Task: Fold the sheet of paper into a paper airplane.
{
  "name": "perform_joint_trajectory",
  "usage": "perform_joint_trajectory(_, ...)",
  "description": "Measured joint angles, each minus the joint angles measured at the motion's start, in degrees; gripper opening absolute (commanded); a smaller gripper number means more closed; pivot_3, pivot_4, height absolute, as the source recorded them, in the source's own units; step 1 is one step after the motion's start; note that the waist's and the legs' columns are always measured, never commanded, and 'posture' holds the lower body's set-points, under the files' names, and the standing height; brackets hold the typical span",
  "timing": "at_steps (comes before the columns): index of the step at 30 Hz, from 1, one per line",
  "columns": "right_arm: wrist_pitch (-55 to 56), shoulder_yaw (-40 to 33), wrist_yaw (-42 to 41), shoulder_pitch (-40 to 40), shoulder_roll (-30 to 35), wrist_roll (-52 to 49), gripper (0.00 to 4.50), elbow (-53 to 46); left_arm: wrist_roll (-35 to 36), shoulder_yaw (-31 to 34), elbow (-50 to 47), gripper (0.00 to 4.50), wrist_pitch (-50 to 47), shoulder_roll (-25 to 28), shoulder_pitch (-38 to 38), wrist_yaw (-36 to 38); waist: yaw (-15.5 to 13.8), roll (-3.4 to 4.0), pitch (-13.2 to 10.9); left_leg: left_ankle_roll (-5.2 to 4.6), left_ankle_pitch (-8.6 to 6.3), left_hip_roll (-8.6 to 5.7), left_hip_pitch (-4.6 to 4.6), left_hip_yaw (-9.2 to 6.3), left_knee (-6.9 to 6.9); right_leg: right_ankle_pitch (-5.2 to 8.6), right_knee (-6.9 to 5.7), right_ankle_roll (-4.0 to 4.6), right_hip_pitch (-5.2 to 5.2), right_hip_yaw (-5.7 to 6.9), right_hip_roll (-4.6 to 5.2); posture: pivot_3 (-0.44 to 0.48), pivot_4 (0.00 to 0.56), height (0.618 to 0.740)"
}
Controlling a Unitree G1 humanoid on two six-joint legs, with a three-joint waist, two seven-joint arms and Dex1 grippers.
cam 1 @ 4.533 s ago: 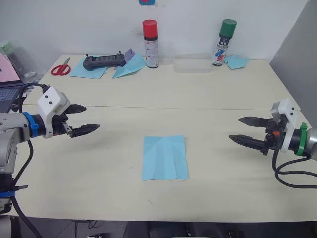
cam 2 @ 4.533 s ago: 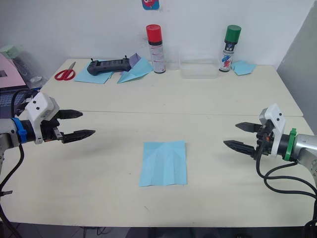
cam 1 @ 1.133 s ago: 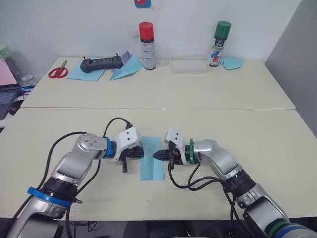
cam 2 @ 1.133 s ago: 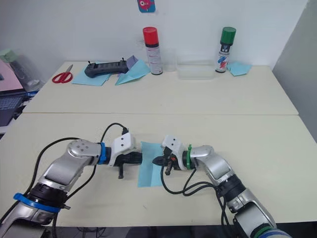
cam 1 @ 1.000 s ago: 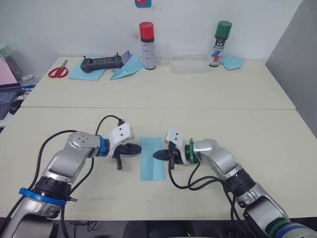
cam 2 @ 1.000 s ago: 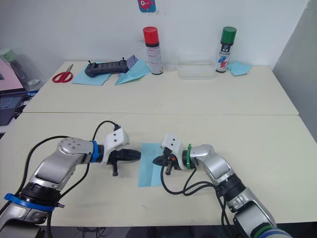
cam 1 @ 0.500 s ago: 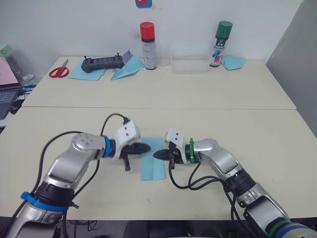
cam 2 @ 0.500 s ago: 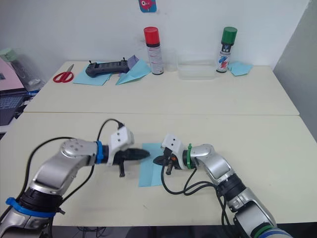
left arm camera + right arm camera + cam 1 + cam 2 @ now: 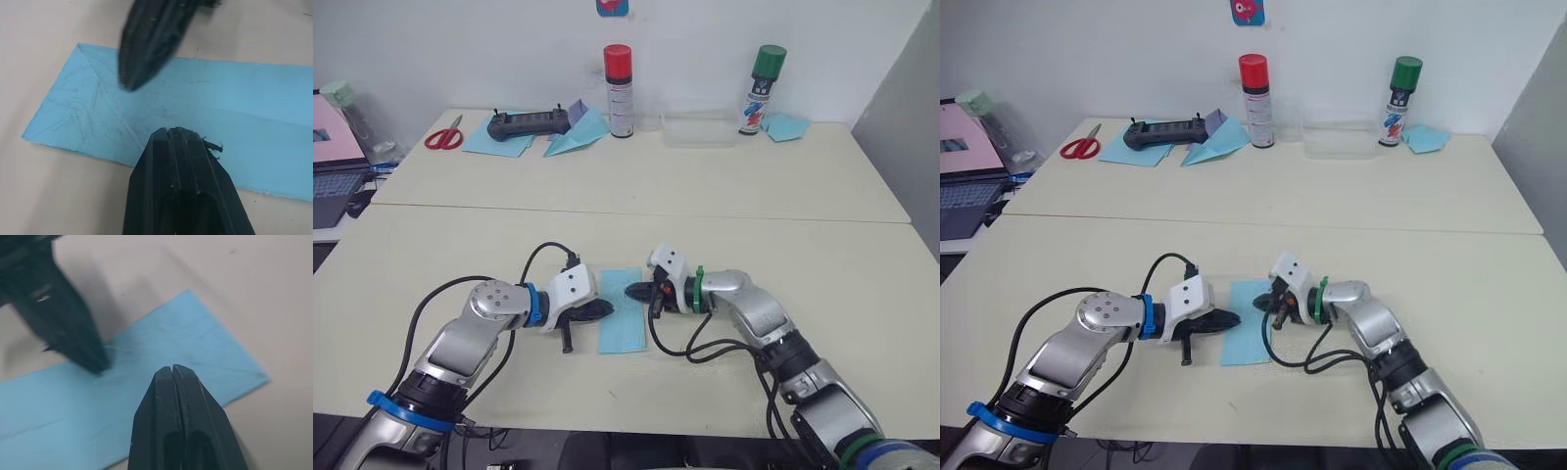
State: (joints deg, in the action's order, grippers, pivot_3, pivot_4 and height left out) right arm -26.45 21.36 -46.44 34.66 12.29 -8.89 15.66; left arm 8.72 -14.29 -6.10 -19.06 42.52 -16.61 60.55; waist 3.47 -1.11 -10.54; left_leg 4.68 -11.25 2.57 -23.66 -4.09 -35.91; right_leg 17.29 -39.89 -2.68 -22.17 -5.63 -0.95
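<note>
1 clear plastic container stands at the far edge of the table, at about 12 o'clock from the sheet of paper, between the 2 spray cans; what it holds cannot be told.

There are 2 spray cans: the red-capped can at about 12 o'clock and the green-capped can at about 1 o'clock. Just beside the green-capped can lies 1 small blue scrap. At about 11 o'clock lie 1 black controller on 1 flat blue sheet, 1 blue paper plane with a purple flap just beside it, and 1 pair of red scissors further toward 10 o'clock. 1 laptop shows at the table's left side.

The sheet of paper lies flat on the near part of the table, folded lengthwise into a narrow light-blue strip with diagonal creases at one end.

The left gripper comes in from 9 o'clock, its 2 fingers pressed together, tip resting at the strip's left edge; in the left wrist view the closed tip sits over the paper's long edge. The right gripper comes in from 3 o'clock, fingers likewise pressed together with nothing between them, tip on the strip's far right part. The 2 tips are near each other across the paper.
</note>
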Motion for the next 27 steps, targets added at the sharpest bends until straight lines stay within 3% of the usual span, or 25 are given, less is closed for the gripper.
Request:
perform_joint_trajectory(8,9.3,-2.2,5.8,4.0,-2.0,3.5,0.03,11.7,-0.4,-0.4,1.2,0.00,1.0,0.0,-0.7,0.3,0.0,0.00,0.1,0.00,0.00,0.00,0.29,0.03,0.03,0.11,0.00,0.19,0.22,-0.04,0.00,0.000,0.150,0.740)
perform_joint_trajectory(14,12.2,-2.7,7.8,4.2,-2.3,3.6,0.03,14.1,-0.6,-0.9,1.9,0.00,1.1,0.0,-1.2,0.3,0.0,0.00,0.1,0.00,0.00,0.00,0.68,0.05,0.09,0.25,0.01,0.43,0.60,-0.09,0.01,0.000,0.150,0.740)
perform_joint_trajectory(20,10.1,-9.3,4.1,-1.6,-1.5,-2.3,0.03,7.8,-0.6,-0.8,1.8,0.00,1.1,0.4,-1.4,1.3,-0.1,0.01,0.0,0.00,-0.01,0.01,0.65,0.13,0.42,0.26,0.25,0.42,0.57,-0.15,0.01,0.000,0.150,0.740)
perform_joint_trajectory(27,5.7,-4.9,-3.3,-5.1,0.6,-4.1,0.03,-3.9,-0.6,-0.7,1.8,0.00,1.1,0.5,-1.5,2.4,-0.3,0.02,0.0,0.01,0.00,0.03,0.67,0.08,0.91,0.20,0.46,0.28,0.47,-0.03,0.01,0.000,0.150,0.740)
